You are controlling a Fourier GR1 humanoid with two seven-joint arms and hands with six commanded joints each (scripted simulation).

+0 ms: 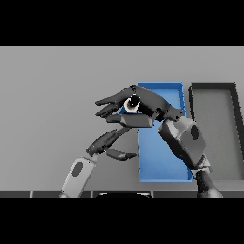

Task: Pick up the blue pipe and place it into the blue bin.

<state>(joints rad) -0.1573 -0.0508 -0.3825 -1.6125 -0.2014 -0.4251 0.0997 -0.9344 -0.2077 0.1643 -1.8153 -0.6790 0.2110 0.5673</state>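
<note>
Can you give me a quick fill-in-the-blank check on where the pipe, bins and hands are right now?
1. The blue pipe is held in the robot's ____ hand.
2. That hand hovers at the ____ edge of the blue bin.
3. The dark grey bin sits on the blue bin's ____ side.
4. The left hand holds ____.

Missing words: right; left; right; nothing

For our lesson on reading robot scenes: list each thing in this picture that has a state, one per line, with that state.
Right hand: over the blue bin's left edge, fingers curled round the blue pipe.
Blue pipe: held off the table, mostly hidden by the hand.
Blue bin: on the table, nothing seen inside.
Dark bin: beside the blue bin, nothing seen inside.
Left hand: idle, open, low near the blue bin.
</note>
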